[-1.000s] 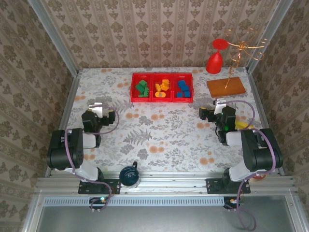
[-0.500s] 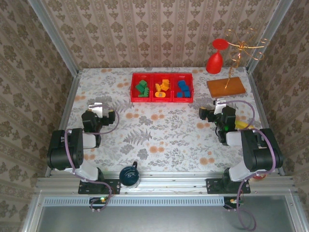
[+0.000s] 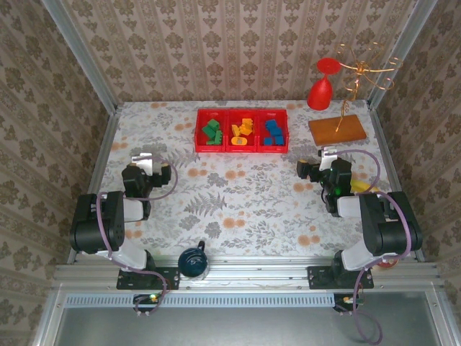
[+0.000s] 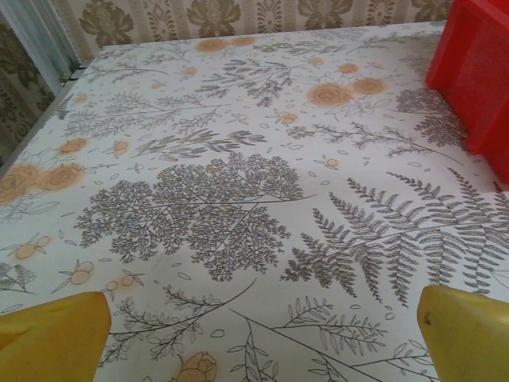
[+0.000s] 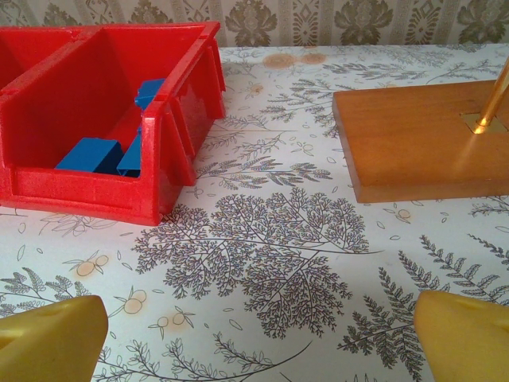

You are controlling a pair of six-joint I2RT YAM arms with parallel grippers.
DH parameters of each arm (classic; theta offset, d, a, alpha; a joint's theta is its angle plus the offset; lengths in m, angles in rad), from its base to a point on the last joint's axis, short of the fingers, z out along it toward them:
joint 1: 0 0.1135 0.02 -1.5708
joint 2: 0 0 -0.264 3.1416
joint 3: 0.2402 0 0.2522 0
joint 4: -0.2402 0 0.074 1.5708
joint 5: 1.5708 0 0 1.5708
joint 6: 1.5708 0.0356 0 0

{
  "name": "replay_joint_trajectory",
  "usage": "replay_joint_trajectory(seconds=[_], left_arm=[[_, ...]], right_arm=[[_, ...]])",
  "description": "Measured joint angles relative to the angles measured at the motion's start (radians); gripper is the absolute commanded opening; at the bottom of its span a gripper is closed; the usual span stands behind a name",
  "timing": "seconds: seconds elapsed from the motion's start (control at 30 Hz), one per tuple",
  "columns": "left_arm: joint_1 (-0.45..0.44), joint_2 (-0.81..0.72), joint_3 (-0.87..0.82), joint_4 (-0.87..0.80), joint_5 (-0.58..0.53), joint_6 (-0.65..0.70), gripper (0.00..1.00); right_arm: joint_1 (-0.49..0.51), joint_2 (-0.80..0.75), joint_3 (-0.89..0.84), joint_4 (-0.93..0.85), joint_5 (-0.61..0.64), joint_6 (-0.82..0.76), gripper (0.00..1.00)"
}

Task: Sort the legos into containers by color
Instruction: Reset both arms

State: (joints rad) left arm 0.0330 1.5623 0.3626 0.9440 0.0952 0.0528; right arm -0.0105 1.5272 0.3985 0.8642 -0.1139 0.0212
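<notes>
A: Near edge first?
B: Dark round obj (image 3: 192, 261) btwn the arm bases, too small to ID

A: Grippers?
B: Left gripper (image 4: 258, 346): jaws spread wide, nothing btwn them, bare table (image 4: 238, 199) underneath. Only its yellow pads (image 4: 52, 334) are in frame, rest cut off. Right gripper (image 5: 256, 338): also wide apart, empty

A: Legos?
B: All in the red tray (image 3: 242, 150), back-center of the table. Green legos (image 3: 211, 132) in the left compartment, orange-yellow legos (image 3: 242, 130) in the middle, blue legos (image 3: 273, 132) on the right. From the right wrist, the blue ones are half hidden behind the tray wall

A: Also at the back?
B: Wooden board (image 3: 337, 130) right of the tray, apart from it, w/ a gold rod (image 5: 493, 99) cut off at the top
</notes>
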Motion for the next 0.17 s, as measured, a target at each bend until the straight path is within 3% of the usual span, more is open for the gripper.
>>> replay_joint_trajectory(seconds=[0.17], left_arm=[[0.0, 0.0, 0.0, 0.003, -0.022, 0.0, 1.0]], right_arm=[[0.0, 0.0, 0.0, 0.0, 0.0, 0.0, 1.0]])
